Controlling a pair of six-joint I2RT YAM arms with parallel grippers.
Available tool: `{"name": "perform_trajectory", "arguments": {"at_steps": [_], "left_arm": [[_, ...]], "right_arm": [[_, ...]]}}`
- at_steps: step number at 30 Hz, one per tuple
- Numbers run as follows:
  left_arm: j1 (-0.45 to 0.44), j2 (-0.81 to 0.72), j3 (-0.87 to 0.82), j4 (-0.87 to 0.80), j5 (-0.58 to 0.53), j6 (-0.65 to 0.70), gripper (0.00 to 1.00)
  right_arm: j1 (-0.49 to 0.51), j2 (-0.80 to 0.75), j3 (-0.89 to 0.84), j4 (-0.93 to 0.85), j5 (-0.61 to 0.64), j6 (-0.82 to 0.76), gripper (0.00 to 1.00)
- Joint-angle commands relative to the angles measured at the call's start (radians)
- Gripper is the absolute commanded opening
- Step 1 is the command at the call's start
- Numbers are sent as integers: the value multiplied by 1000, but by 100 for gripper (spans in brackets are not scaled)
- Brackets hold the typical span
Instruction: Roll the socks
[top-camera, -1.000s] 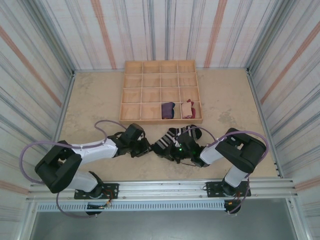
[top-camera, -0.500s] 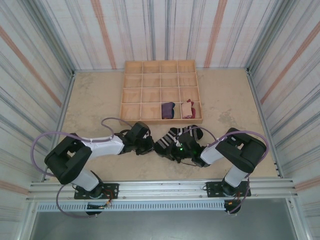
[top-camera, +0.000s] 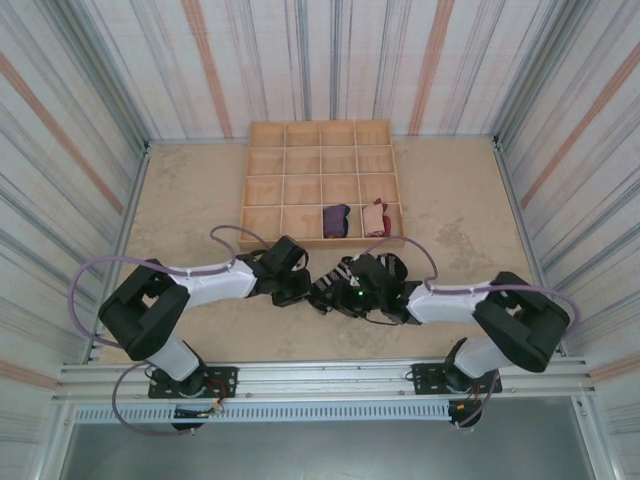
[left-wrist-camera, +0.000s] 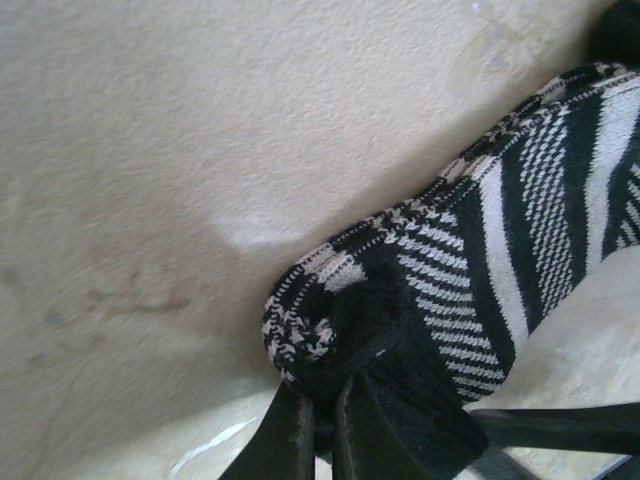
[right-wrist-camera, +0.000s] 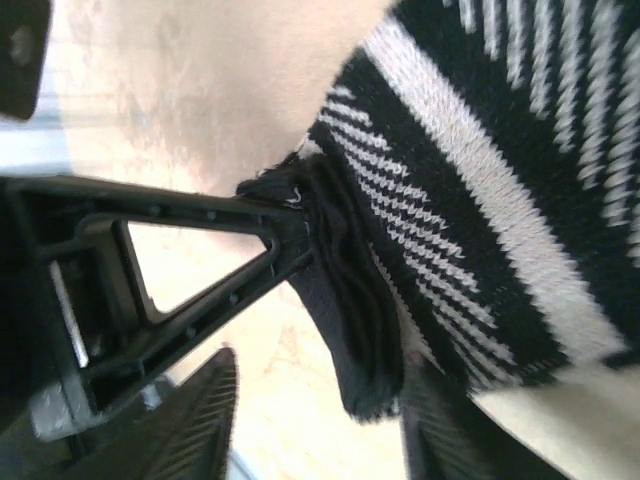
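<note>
B&w striped sock (left-wrist-camera: 480, 250) lies on the tan surface (top-camera: 190, 190) just in front of the wooden tray (top-camera: 262, 185), near the middle, betw. the two arms. In the top view both arms reach inward and meet over it: left claw (top-camera: 300, 290) on its left end, right claw (top-camera: 338, 292) just beside, on the sock's near side. Left wrist view: left claw is shut tight on the sock's rolled dark end, fingertips (left-wrist-camera: 300, 440) pressed together w/ black fabric pinched betw. them. That end is curled into a small round bulge, houndstooth edge showing, and the striped body runs up and to the right, lying on the surface. Right wrist view: right claw's jaws stand apart, bare surface visible in the gap, so not clamped on anything. A dark folded edge of the sock touches the tip of the open-framed finger (right-wrist-camera: 170, 290), and the broad stripes spread away to the right. The other 2 socks are in the tray, row nearest the arms: purple sock (top-camera: 336, 220) in the 3rd compartment from the left, tan sock w/ red ends (top-camera: 377, 217) in the rightmost one next to it, each bunched up small. Can't tell from here how neatly they're rolled.
</note>
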Motion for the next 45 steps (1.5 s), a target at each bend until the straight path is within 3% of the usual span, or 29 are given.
{"name": "perform_trajectory", "arguments": {"at_steps": [1, 4, 8, 16, 21, 27, 32, 35, 37, 38, 43, 45], "left_arm": [[7, -31, 31, -177, -39, 48, 0], [7, -42, 48, -219, -5, 47, 0], [4, -46, 60, -236, 45, 30, 0], [4, -26, 83, -253, 104, 23, 0], [4, -24, 98, -282, 109, 31, 0], [4, -17, 109, -296, 126, 46, 0], [5, -13, 114, -309, 130, 58, 0], [5, -21, 108, -309, 132, 63, 0], [8, -30, 104, -309, 125, 63, 1], [11, -34, 99, -306, 125, 64, 5], [54, -72, 44, -248, 170, 42, 35], [68, -95, 29, -236, 179, 36, 42]], "right_arm": [[27, -91, 65, -350, 124, -228, 52], [111, -130, 137, -504, 279, -364, 59], [291, -103, 191, -585, 565, -540, 71], [573, 99, 207, -419, 961, -780, 69], [639, 242, 252, -353, 1138, -890, 65], [646, 339, 251, -231, 1202, -1013, 62], [624, 405, 270, -217, 1209, -1053, 50], [623, 422, 269, -227, 1189, -1043, 31], [621, 424, 270, -248, 1177, -1015, 7], [621, 420, 266, -254, 1168, -998, 0], [619, 358, 185, -212, 1091, -927, 0], [611, 328, 150, -182, 1031, -908, 0]]}}
